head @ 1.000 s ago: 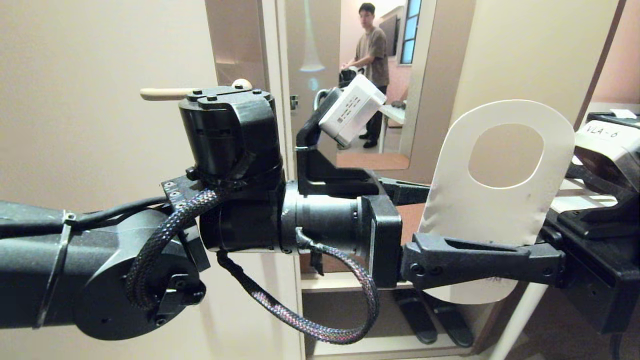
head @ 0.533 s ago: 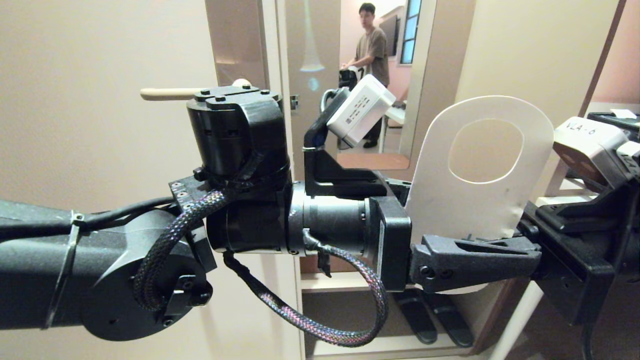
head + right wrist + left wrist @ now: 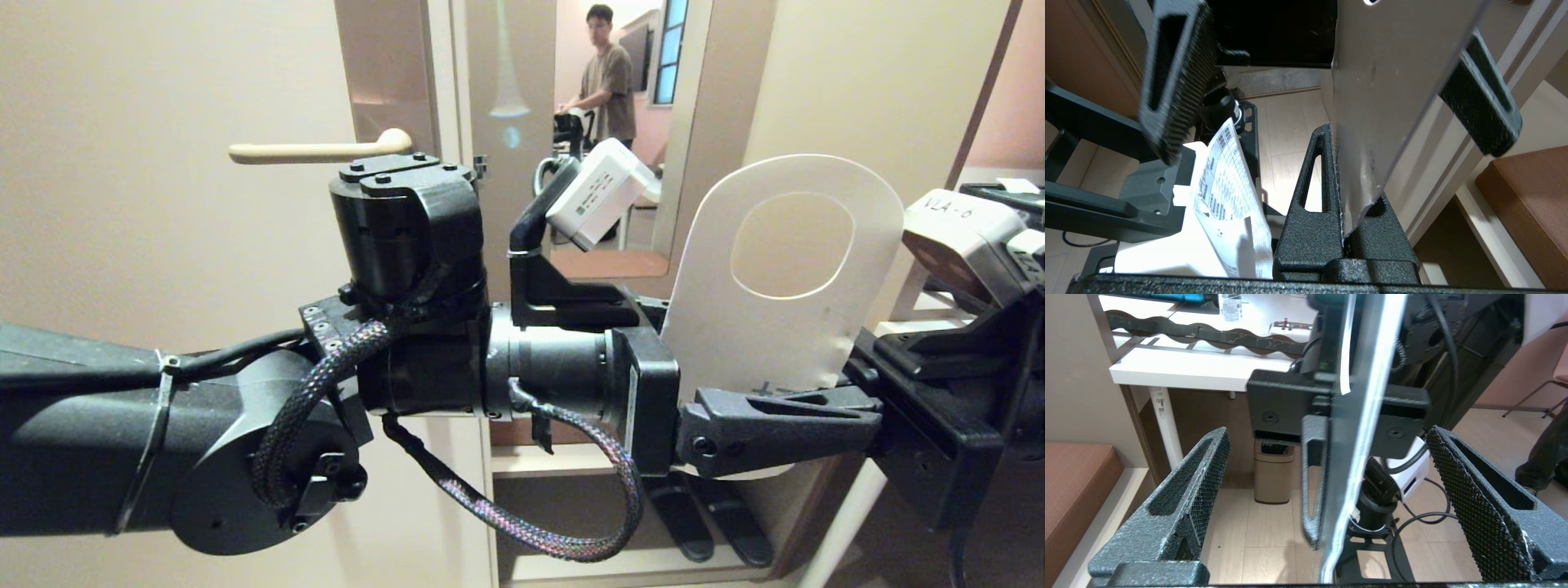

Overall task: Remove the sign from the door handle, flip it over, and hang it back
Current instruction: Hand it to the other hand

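The sign (image 3: 735, 343) stands upright in the air, white face toward me and round hole at the top, well to the right of the cream door handle (image 3: 318, 151). My right gripper (image 3: 1337, 134) comes in from the right and is shut on the sign's (image 3: 1392, 81) lower edge. My left gripper (image 3: 1327, 433) reaches in from the left and is open. One of its fingers (image 3: 775, 416) passes in front of the sign's lower part and the other behind. The sign (image 3: 1359, 437) shows edge-on between them, touching neither pad.
The beige door (image 3: 147, 204) fills the left, with its frame and a doorway beside it where a person (image 3: 608, 82) stands far back. A low brown bench (image 3: 571, 433) sits under the arms. A white table (image 3: 1200, 367) and a bin (image 3: 1274, 469) stand behind the right arm.
The right gripper has carried the sign leftward, deeper between the left gripper's open fingers. The left arm has shifted right and slightly down, uncovering the handle's elbow.
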{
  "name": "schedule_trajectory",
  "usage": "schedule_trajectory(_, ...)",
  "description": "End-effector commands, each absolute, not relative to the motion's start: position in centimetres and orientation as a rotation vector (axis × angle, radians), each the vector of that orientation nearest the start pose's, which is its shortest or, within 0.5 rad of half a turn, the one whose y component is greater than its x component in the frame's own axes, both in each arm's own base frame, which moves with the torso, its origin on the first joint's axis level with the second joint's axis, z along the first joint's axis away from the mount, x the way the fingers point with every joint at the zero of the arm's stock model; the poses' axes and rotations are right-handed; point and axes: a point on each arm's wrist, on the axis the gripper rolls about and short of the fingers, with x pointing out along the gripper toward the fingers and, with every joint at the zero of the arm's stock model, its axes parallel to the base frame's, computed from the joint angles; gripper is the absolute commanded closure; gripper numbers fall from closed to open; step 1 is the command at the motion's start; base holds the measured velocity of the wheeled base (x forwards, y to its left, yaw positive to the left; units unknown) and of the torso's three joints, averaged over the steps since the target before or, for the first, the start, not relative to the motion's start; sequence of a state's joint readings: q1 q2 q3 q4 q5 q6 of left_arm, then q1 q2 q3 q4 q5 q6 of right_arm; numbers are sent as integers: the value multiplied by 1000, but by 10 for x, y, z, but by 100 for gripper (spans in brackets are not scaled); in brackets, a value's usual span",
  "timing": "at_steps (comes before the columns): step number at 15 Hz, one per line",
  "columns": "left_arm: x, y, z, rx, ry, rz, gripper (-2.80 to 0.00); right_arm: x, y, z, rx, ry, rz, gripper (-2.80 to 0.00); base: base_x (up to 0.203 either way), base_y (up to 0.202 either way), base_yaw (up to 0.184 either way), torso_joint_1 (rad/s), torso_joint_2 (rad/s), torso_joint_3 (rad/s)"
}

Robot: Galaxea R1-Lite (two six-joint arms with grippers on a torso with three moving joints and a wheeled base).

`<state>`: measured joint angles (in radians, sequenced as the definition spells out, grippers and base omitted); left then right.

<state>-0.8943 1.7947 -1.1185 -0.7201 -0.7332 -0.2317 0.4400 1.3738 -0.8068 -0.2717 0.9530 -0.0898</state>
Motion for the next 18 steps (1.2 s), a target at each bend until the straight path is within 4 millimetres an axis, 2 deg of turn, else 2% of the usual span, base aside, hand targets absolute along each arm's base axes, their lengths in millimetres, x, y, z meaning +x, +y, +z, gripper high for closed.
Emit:
schedule_trajectory(1,207,-282,244,-181,143,-1628,-280,188,109,238,6,241,1400,0,0,0,0,0,0,0)
schedule_trajectory(3,207,-282,244,-180,140,-1627,-280,188,109,237,6,243,1400,0,0,0,0,0,0,0)
schedule_trajectory(4,208,-281,244,-182,137,-1624,0,188,109,238,6,241,1400,0,0,0,0,0,0,0)
schedule_trajectory(9,210,-282,259,-241,136,-1620,0,187,109,237,7,244,1402,0,0,0,0,0,0,0)
schedule_trajectory(18,210,-282,258,-245,143,-1620,0,189,110,236,9,250,1401,0,0,0,0,0,0,0)
